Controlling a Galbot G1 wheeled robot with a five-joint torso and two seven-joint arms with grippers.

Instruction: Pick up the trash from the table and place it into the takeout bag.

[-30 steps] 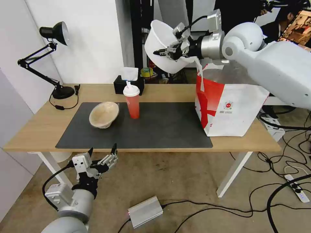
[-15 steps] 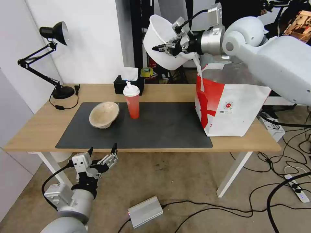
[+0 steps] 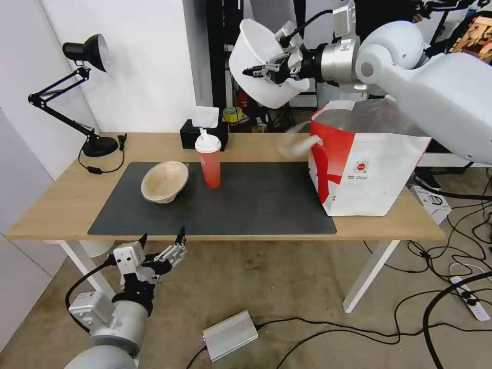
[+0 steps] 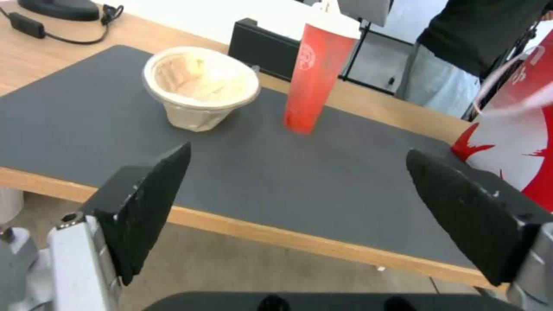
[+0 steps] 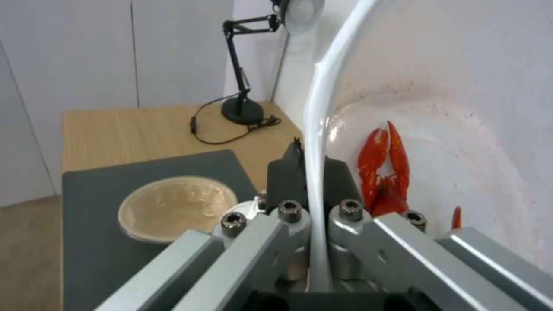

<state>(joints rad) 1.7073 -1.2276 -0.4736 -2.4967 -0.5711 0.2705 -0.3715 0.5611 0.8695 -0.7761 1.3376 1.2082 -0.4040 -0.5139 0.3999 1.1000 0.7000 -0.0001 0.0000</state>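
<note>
Table point(image 3: 61, 205): one cup point(image 3: 209, 159), one beige bowl point(image 3: 164, 181).

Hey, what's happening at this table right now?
The right hand is clamped on the rim of the white bowl with crayfish scraps, holding it tilted in the air beside the open takeout bag. The red cup and beige paper bowl sit on the mat. The left hand hangs open in front of the table edge.

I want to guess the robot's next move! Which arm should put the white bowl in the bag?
Probably the right. The right gripper already pinches the white bowl by its rim, high beside the takeout bag. The left gripper hangs open in front of the table edge.
</note>
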